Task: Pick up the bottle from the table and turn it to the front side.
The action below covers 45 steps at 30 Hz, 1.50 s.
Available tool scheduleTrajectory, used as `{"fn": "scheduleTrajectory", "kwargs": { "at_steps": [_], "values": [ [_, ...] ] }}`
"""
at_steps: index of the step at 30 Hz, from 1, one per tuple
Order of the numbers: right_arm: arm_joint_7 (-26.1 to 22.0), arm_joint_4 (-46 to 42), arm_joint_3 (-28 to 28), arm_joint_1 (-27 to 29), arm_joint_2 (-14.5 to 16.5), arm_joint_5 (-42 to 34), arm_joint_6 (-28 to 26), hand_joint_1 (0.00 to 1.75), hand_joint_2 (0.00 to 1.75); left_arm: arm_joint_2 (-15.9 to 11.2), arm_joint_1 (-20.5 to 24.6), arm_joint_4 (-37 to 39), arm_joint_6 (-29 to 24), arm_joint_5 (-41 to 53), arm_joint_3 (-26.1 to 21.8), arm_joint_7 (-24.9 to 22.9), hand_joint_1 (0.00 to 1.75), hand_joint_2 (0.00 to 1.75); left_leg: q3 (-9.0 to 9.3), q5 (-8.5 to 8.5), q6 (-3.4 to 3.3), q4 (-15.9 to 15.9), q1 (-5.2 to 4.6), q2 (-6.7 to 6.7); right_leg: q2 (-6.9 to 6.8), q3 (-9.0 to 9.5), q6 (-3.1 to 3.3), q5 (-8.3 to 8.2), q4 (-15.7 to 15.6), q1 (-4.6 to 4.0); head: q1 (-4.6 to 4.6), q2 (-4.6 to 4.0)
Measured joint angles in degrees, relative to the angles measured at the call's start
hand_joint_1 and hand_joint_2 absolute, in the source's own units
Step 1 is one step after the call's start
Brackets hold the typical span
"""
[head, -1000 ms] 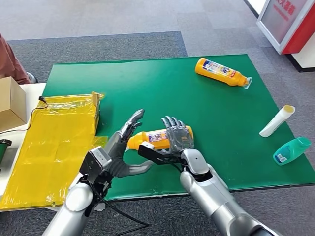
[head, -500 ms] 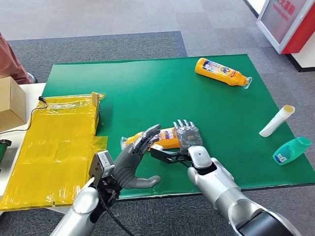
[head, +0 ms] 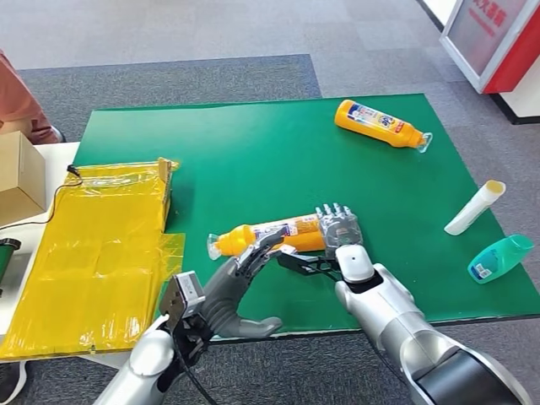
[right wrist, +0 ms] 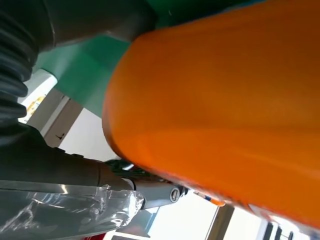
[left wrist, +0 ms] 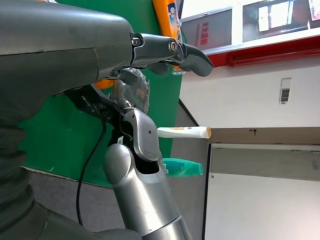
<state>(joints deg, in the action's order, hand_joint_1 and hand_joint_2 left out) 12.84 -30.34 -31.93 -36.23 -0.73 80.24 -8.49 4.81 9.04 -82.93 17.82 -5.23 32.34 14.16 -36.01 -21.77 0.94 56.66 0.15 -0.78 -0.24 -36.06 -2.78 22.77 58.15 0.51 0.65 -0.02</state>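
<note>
On my head feed the bottle (head: pixel 273 235) is an orange one held just above the near middle of the green mat (head: pixel 255 143), long axis close to level and running nine to three, the clear cap end pointing toward nine o'clock and slightly nearer me, the base toward three. Its white label strip faces up. My right hand (head: pixel 331 240) grips it around the base end, fingers wrapped over the far side and thumb underneath; the right wrist feed shows the orange body pressed close against the palm. My left hand (head: pixel 245 274) sits at about seven o'clock from the bottle, fingers spread and holding nothing, its fingertips (head: pixel 271 240) reaching up to the bottle's neck half; I cannot tell whether they touch it. At one o'clock, well apart near the mat's far edge, lies a second bottle (head: pixel 380 123), cap toward three. At three o'clock, on the mat's right edge, lie a white tube (head: pixel 474 207) and a teal bottle (head: pixel 500 257). At nine o'clock a yellow bag (head: pixel 95 245) covers the table (head: pixel 58 164), with a cardboard box (head: pixel 19 175) beyond it. Grey carpet (head: pixel 191 34) surrounds the mat, and a red-and-white stand (head: pixel 490 42) fills the far right corner.
</note>
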Motion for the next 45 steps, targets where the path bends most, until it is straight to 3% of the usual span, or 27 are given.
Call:
{"fn": "scheduleTrajectory", "kwargs": {
  "at_steps": [26, 30, 32, 37, 45],
  "values": [
    [-1.5, 0.4, 2.0, 0.2, 0.0, 1.3, -1.2, 1.75, 1.75, 0.0, -0.2, 0.1, -0.3, -0.1, 0.1, 0.0, 0.00, 1.75, 0.00, 0.00, 0.00, 0.0, 0.00, 0.00, 0.00, 0.00, 0.00, 0.00, 0.0, 0.00, 0.01, 0.00],
    [-11.6, -0.1, 9.8, 0.9, 1.2, -14.9, 1.3, 1.75, 1.75, -0.1, -0.5, 0.1, -0.6, -0.4, -0.2, -0.3, 0.00, 1.75, -0.01, 0.00, 0.00, 0.0, 0.00, 0.00, 0.00, 0.00, 0.00, 0.00, 0.0, 0.00, 0.01, 0.00],
    [-13.7, -0.6, 12.3, 1.2, 1.7, -19.2, 2.9, 1.75, 1.75, -0.1, -0.7, 0.1, -0.8, -0.4, -0.3, -0.3, 0.00, 1.75, -0.01, 0.00, 0.00, 0.0, 0.00, 0.01, 0.00, 0.00, 0.00, 0.00, 0.0, 0.00, 0.00, 0.00],
    [-15.8, -1.3, 15.8, 1.6, 2.1, -24.9, 4.7, 1.75, 1.75, -0.3, -0.9, 0.2, -1.0, -0.9, -0.8, -0.3, 0.00, 1.75, -0.03, 0.00, 0.00, 0.0, 0.00, 0.01, 0.00, -0.01, 0.00, 0.00, 0.0, 0.00, 0.00, 0.00],
    [-16.6, -1.4, 17.4, 1.6, 2.3, -27.7, 5.0, 1.75, 1.75, -0.5, -1.0, 0.6, -1.2, -1.2, -1.4, -0.3, 0.00, 1.75, -0.06, 0.00, 0.00, 0.0, 0.00, 0.01, -0.01, -0.03, -0.01, 0.01, 0.0, 0.00, 0.00, 0.00]
  ]
}}
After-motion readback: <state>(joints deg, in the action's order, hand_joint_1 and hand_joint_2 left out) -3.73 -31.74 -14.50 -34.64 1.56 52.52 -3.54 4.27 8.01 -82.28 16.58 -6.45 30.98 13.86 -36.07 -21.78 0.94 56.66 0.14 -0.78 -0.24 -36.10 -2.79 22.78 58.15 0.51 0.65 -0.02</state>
